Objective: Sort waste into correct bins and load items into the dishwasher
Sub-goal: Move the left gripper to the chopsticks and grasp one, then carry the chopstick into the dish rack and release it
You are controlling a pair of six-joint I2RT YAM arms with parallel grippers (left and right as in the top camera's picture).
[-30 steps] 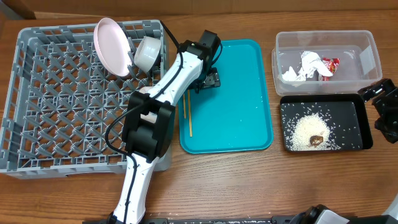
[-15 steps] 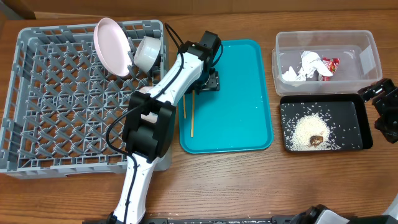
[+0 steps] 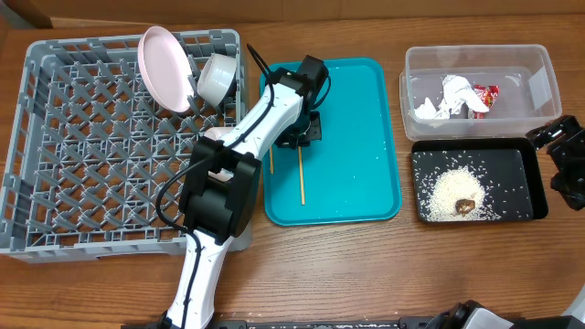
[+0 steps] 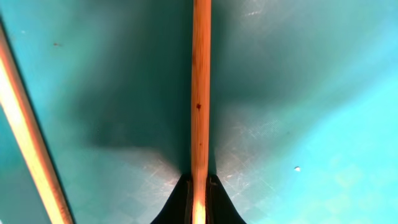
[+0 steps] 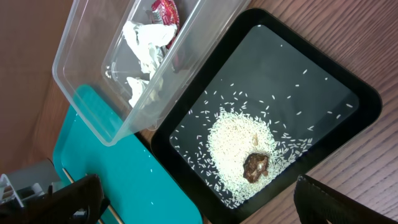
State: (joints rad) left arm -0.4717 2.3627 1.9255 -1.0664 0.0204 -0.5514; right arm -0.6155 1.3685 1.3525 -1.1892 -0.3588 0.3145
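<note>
Left claw [image 4: 200,190], over the teal tray [image 3: 366,119], is clamped on one chopstick [image 4: 200,93]; second chopstick [image 4: 31,143] lies beside. Right claw [image 3: 565,163], right of tray, spread wide, empty.

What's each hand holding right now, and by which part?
The left hand pinches one chopstick partway along its length, over the teal tray. The right hand holds nothing.

My left gripper [image 4: 199,199] pinches one pale chopstick [image 3: 301,174] over the teal tray [image 3: 366,183], its twin [image 3: 271,157] alongside. Plate [image 3: 164,68] and bowl [image 3: 217,78] lean in the grey rack [image 3: 101,164]; wrapper [image 3: 484,96], paper [image 3: 452,96] in the clear tub [image 3: 539,64]; rice [image 3: 448,192], lump [image 3: 465,206] on the black tray [image 3: 521,164].
</note>
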